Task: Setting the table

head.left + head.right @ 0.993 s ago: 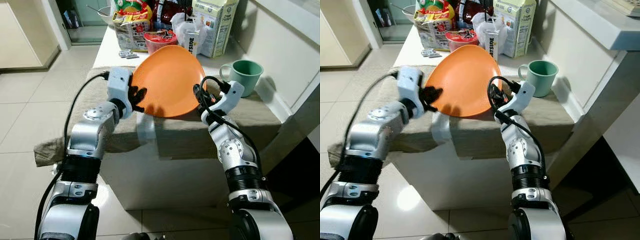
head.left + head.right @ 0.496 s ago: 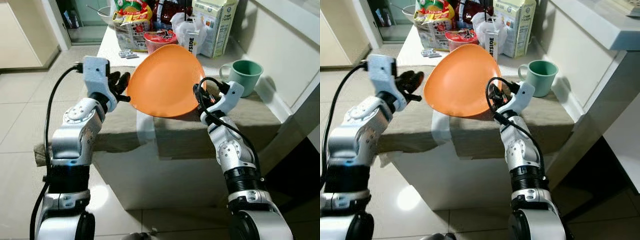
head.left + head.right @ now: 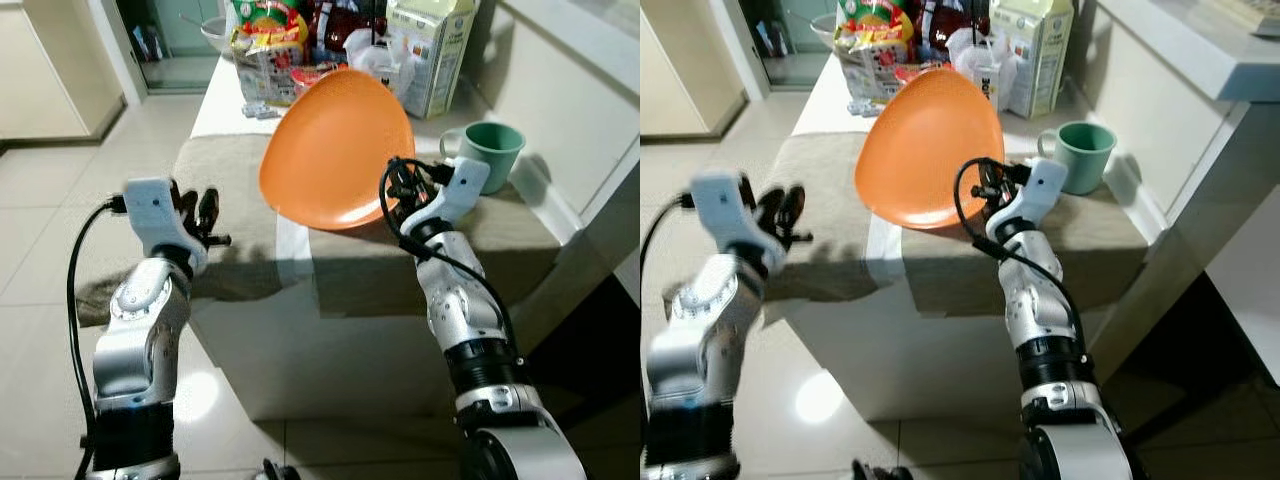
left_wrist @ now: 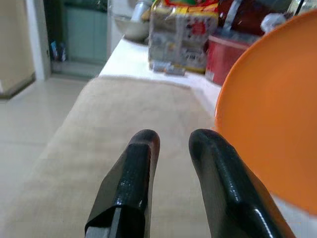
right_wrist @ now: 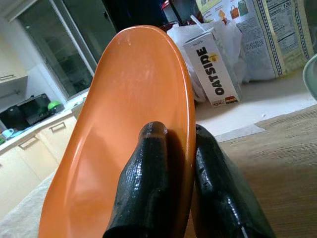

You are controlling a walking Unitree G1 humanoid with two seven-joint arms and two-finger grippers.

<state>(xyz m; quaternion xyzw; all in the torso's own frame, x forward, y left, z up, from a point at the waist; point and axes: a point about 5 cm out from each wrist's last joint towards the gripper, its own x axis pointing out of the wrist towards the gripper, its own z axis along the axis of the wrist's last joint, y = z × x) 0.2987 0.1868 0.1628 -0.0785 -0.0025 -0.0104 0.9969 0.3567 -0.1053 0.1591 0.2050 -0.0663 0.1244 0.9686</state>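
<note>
The right gripper (image 5: 173,148) has its jaws clamped on the rim of the orange plate (image 3: 340,150), one finger on the inner face and one behind the edge, as the right wrist view shows. The plate is tilted steeply, nearly on edge, its hollow side facing up and back toward the robot, and it is held above the brown cloth (image 3: 500,235) that covers the near end of the white desk (image 3: 225,100). The left gripper (image 3: 205,215) hangs off the desk's near left corner, apart from the plate; its jaws stand slightly parted and hold nothing, with the cloth lying beyond the fingertips (image 4: 146,139) in the left wrist view. A green mug (image 3: 490,150) stands upright on the cloth to the right of the plate, near the right wrist. Behind the plate, at the far end of the desk, sit a small carton (image 5: 213,69) marked OATSIDE, a larger carton (image 3: 430,50), a red cup (image 4: 230,57) and a snack bag (image 3: 265,45), crowded close together. A pale strip (image 3: 292,245) hangs over the desk's front edge below the plate. The floor (image 3: 50,200) is light tile.
</note>
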